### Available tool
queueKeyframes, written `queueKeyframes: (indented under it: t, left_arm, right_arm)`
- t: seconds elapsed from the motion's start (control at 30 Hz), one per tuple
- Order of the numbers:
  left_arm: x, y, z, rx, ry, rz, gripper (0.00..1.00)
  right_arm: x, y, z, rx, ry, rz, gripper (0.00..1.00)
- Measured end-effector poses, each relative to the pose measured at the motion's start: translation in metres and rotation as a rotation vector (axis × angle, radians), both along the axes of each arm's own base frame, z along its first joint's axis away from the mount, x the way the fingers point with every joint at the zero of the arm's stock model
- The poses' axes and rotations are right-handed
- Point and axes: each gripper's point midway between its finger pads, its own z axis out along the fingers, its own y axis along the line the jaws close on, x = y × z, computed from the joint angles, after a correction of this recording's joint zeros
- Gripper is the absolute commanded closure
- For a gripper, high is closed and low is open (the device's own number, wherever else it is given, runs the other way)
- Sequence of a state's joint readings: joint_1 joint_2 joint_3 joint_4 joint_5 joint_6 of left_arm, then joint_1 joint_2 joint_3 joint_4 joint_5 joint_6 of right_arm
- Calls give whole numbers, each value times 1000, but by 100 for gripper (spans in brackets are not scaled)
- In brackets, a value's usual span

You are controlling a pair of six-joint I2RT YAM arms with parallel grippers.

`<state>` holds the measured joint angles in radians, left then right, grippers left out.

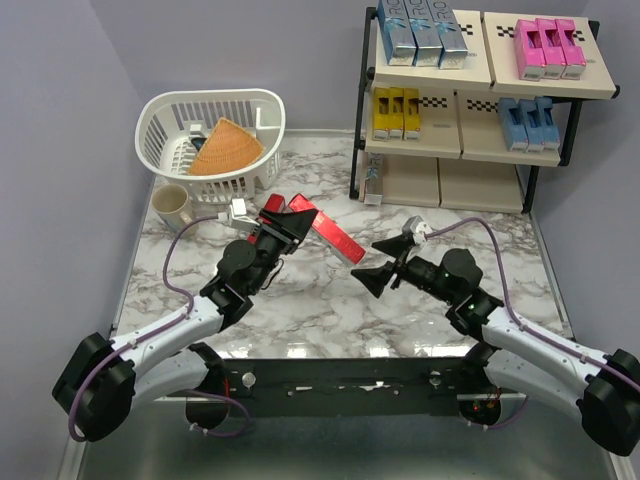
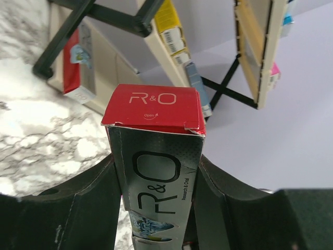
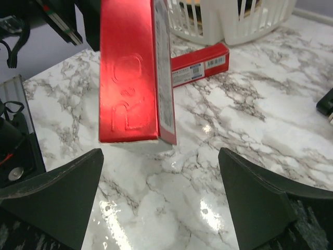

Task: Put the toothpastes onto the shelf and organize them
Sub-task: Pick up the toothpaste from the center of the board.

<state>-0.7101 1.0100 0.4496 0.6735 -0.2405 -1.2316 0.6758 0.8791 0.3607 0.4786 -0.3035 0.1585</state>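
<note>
– What is seen closest?
– A long, red foil toothpaste carton (image 2: pixel 153 104) marked R&O is gripped between the black fingers (image 2: pixel 88 208) of the left gripper (image 2: pixel 156 172). The jaws are closed narrowly on its sides.

– Where is it held?
– Above the middle of the white marble table (image 1: pixel 320 310). Its free end is pointed towards the right gripper (image 1: pixel 383 262), whose jaws are spread wide.

– What surrounds it?
– A second red carton (image 3: pixel 200 65) is laid flat near the white plastic basket (image 1: pixel 210 97). Behind, silver-blue cartons (image 1: pixel 420 30) and pink cartons (image 1: pixel 548 48) are set on the top tier of the black-framed beige shelf (image 1: pixel 545 85). Yellow cartons (image 1: pixel 395 112) and light blue cartons (image 1: pixel 528 122) are set on its middle tier.
</note>
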Motion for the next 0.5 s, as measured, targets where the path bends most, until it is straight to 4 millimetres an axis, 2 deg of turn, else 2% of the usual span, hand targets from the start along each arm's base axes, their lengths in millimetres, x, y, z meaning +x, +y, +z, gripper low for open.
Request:
queueKeyframes:
  t: [0.1, 0.23, 0.5]
  left_arm:
    - [1, 2, -15, 32, 53, 13, 73]
    - [1, 4, -24, 53, 86, 23, 73]
    - [1, 8, -26, 53, 100, 37, 73]
  right_arm:
    - [0, 6, 10, 5, -71, 1, 0]
    - [2, 12, 20, 10, -130, 2, 4]
    - [4, 32, 16, -13, -128, 34, 15]
